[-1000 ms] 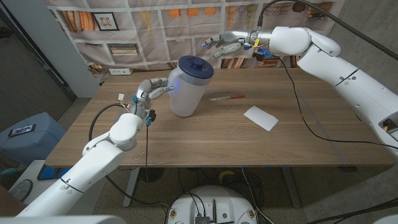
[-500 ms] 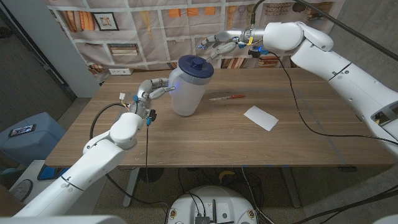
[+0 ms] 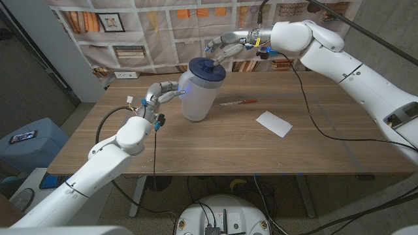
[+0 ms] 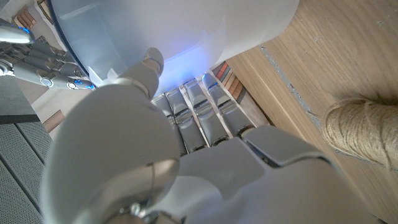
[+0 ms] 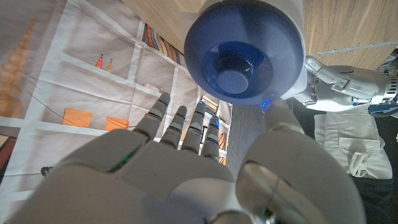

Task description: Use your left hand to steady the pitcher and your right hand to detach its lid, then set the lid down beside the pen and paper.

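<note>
Wooden table (image 3: 215,150): brown laminate top with a pale grain, carrying all items below. Behind it hangs a printed backdrop of bookshelves (image 3: 130,32); a grey partition stands at the robot's left.

Right arm (image 3: 353,65): reaches across from the far right. Right hand (image 3: 228,47) hovers just above and behind the lid, fingers spread and extended, touching nothing; the right wrist view shows the open hand pointing nearly sideways by the lid.

Left arm (image 3: 111,163): rises from the near left corner. Left hand (image 3: 162,95) is closed around the pitcher's handle; how tightly it presses cannot be told.

Pitcher (image 3: 197,94): translucent white, upright, left of centre on the table, well apart from the paper.

Lid (image 3: 207,68): dark blue, round, with a recessed centre and knob, still seated on the pitcher.

Paper (image 3: 274,123): white sheet, right of centre.

Pen (image 3: 238,102): lies flat between pitcher and paper, red at one end.

Risks, as judged: the lid is not yet gripped. If the right hand pulls upward against a tight seat while the left holds only the handle, the pitcher may tip or slide toward the pen. A shallow hold on the smooth rim could let the lid slip during the carry.
</note>
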